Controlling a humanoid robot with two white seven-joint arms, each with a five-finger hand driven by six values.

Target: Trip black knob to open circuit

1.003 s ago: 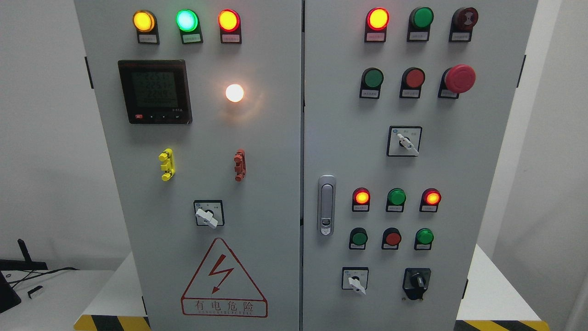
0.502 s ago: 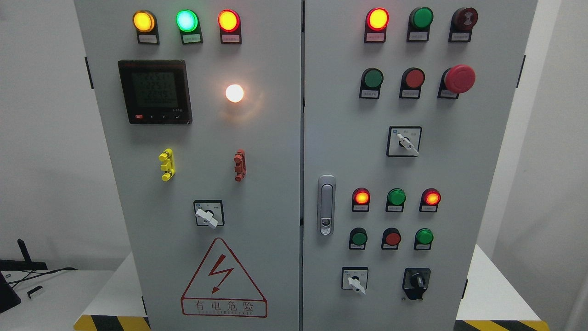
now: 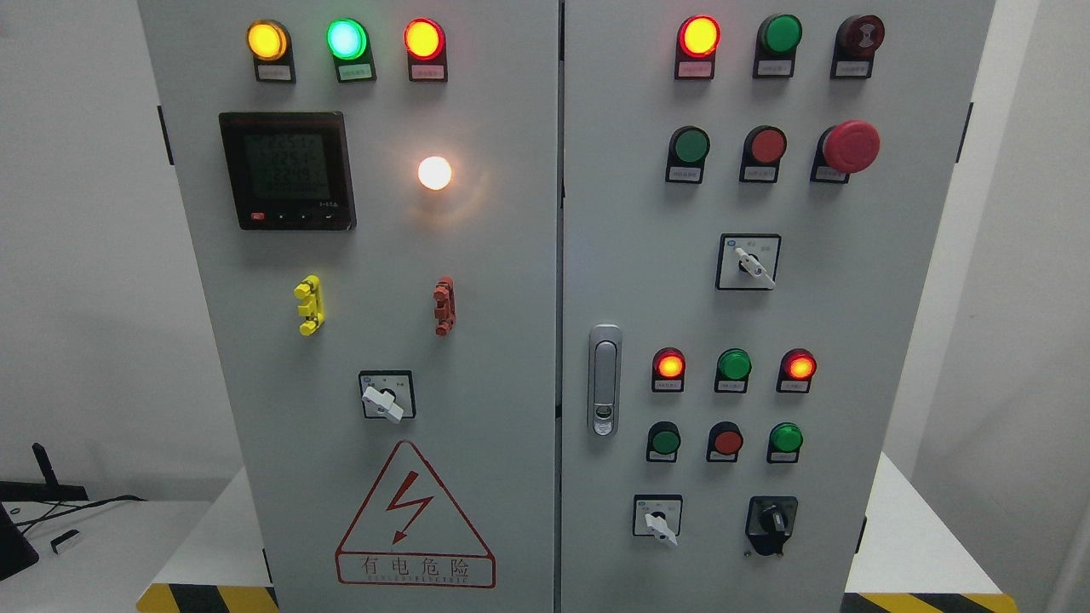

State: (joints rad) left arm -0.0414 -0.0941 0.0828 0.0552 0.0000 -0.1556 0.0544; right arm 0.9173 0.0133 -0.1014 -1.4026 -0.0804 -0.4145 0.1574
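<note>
Your black knob [image 3: 771, 520] sits at 5 o'clock on the cabinet [image 3: 511, 255] | right door edge just beside it | white selector switch [image 3: 657, 520] at its 9 o'clock | both hands out of view, finger state unknown.

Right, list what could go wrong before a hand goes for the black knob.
1. The black knob sits low on the right door, close to a white selector switch; a reaching hand might turn the wrong one.
2. Green and red pushbuttons lie just above it, so fingers could press one by accident.
3. No hand is in view yet, so the approach starts unseen and may arrive misaligned.
</note>
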